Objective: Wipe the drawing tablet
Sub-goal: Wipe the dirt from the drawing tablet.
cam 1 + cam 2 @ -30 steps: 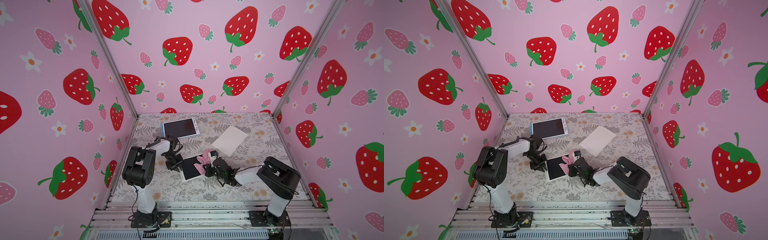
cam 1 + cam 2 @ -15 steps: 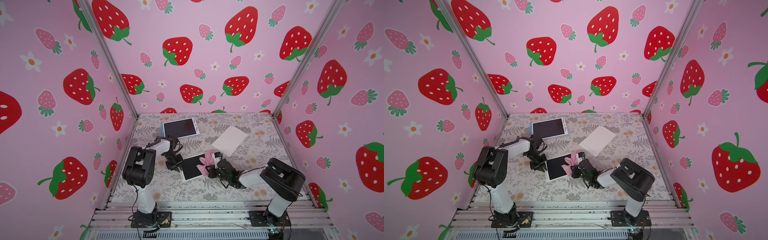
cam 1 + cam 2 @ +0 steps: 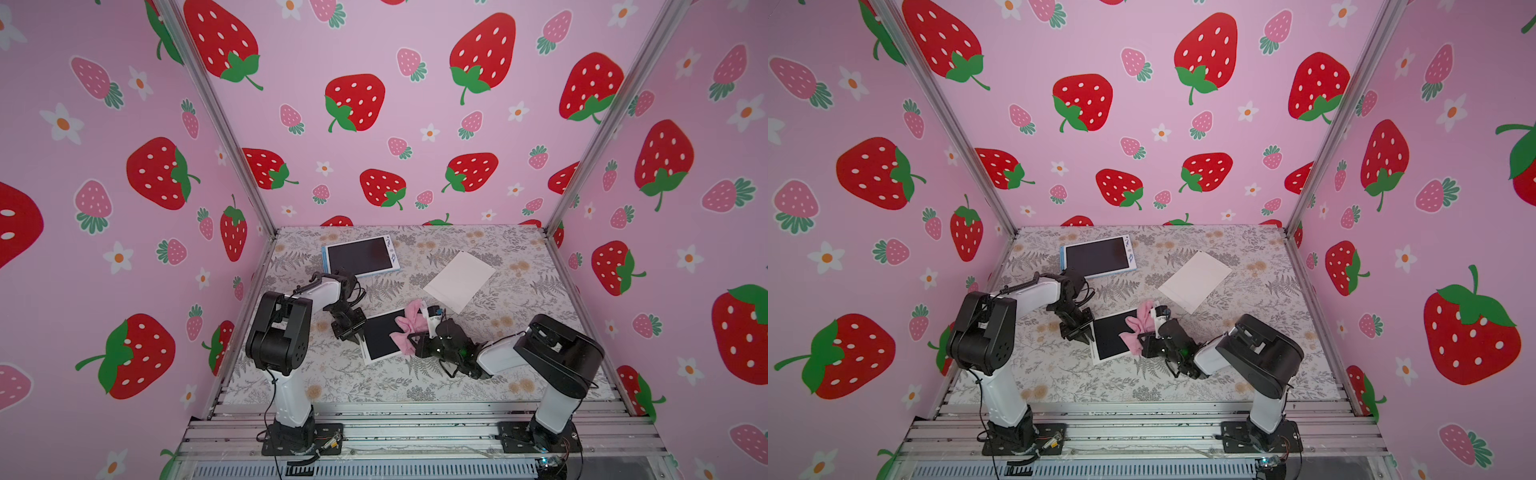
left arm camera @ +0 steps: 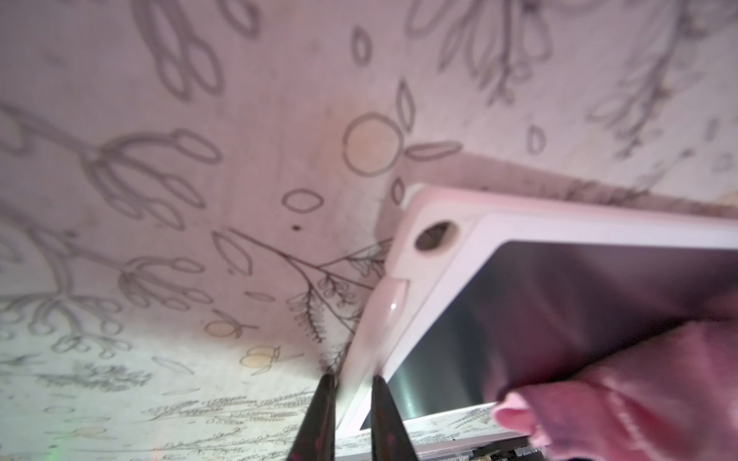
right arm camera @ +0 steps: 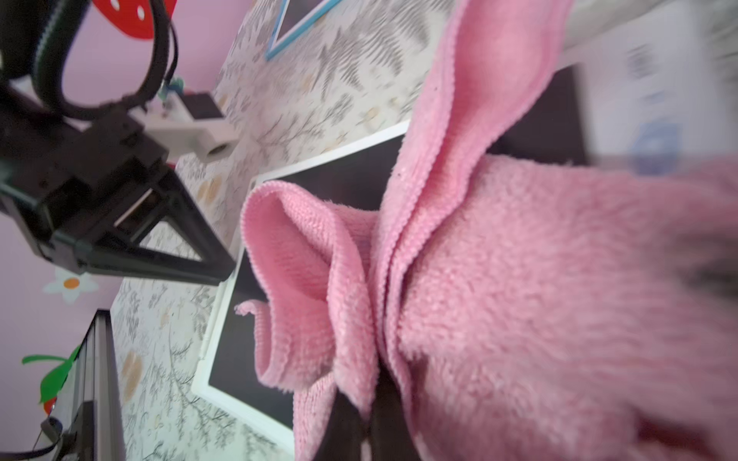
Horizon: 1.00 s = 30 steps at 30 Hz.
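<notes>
The drawing tablet (image 3: 380, 340) (image 3: 1109, 340), white-framed with a dark screen, lies flat on the floral table between the arms. My left gripper (image 3: 356, 333) (image 3: 1085, 333) (image 4: 353, 383) is shut on the tablet's left rim, with a finger on either side of the white frame (image 4: 403, 287). A pink cloth (image 3: 409, 326) (image 3: 1138, 328) (image 5: 499, 259) is bunched over the right part of the screen (image 5: 239, 351). My right gripper (image 3: 420, 341) (image 3: 1148, 343) (image 5: 365, 403) is shut on a fold of it, low over the tablet's right edge.
A second tablet with a blue frame (image 3: 359, 257) (image 3: 1098, 257) lies at the back left. A white sheet (image 3: 459, 281) (image 3: 1195, 280) lies at the back right. The right gripper's white camera mount sticks up by the cloth. Pink strawberry walls enclose the table.
The right gripper and the pink cloth shifted a little to the right over the tablet and came back left. The left gripper has stayed on the tablet's rim.
</notes>
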Available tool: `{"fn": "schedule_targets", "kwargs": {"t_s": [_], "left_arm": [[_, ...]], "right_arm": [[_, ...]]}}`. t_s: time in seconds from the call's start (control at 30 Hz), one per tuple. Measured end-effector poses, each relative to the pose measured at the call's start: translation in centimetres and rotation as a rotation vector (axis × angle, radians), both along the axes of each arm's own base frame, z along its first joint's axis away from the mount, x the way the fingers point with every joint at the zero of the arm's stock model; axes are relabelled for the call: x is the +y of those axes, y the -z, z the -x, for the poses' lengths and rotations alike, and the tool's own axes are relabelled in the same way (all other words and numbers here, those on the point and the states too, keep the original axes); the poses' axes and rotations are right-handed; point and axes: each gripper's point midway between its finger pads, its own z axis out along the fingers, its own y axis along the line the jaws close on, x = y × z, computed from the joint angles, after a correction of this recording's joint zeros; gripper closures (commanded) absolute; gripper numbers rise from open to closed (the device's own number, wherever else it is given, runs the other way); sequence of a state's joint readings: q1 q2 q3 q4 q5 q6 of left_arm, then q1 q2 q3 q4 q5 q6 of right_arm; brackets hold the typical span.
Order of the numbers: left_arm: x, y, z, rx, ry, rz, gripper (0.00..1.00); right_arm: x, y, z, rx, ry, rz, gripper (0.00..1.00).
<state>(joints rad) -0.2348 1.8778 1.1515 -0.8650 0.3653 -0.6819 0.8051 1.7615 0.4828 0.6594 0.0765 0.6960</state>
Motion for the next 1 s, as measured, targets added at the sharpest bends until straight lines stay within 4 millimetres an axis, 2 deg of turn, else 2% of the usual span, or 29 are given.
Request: {"fn": "schedule_targets", "kwargs": {"t_s": [0.07,0.1,0.13,0.17,0.2,0.3,0.37,0.4,0.47,0.63,0.7,0.77,0.87,0.93,1.0], "left_arm": [[0.0,0.0,0.0,0.000,0.001,0.000,0.84],[0.0,0.0,0.0,0.000,0.001,-0.001,0.84],[0.0,0.0,0.0,-0.001,0.001,-0.001,0.84],[0.0,0.0,0.0,0.000,0.000,0.000,0.84],[0.0,0.0,0.0,0.000,0.000,0.001,0.84],[-0.1,0.0,0.0,-0.001,-0.002,0.002,0.84],[0.0,0.0,0.0,-0.003,0.000,0.002,0.84],[0.0,0.0,0.0,-0.004,0.001,0.002,0.84],[0.0,0.0,0.0,-0.004,0.001,0.003,0.84],[0.0,0.0,0.0,-0.004,0.001,0.002,0.84],[0.0,0.0,0.0,-0.004,0.001,0.002,0.84],[-0.1,0.0,0.0,-0.004,0.001,0.003,0.84],[0.0,0.0,0.0,-0.001,0.001,0.002,0.84],[-0.1,0.0,0.0,-0.001,0.001,0.002,0.84],[-0.1,0.0,0.0,0.000,0.001,0.002,0.84]], "right_arm": [[-1.3,-0.2,-0.4,0.006,0.021,-0.012,1.00],[-1.0,-0.3,-0.2,0.005,0.010,-0.009,1.00],[0.1,-0.5,0.2,0.002,-0.021,-0.004,1.00],[1.5,-1.0,0.4,-0.017,-0.048,-0.001,1.00],[3.8,-1.4,0.8,-0.028,-0.092,-0.001,1.00],[10.6,-1.1,2.8,-0.029,-0.236,0.001,1.00],[12.7,-0.7,3.4,-0.023,-0.278,-0.004,1.00],[12.6,-0.3,3.5,-0.011,-0.282,-0.004,1.00],[10.8,0.1,2.7,0.020,-0.249,-0.020,1.00],[1.6,0.1,-2.2,0.059,-0.008,-0.038,1.00],[0.4,-0.1,-2.9,0.057,0.029,-0.044,1.00],[2.3,-0.4,-2.4,0.041,-0.009,-0.042,1.00],[7.9,-1.1,-1.5,-0.003,-0.115,-0.038,1.00],[12.0,-0.9,-0.1,-0.009,-0.201,-0.035,1.00],[13.1,-0.2,0.7,0.002,-0.232,-0.027,1.00]]}}
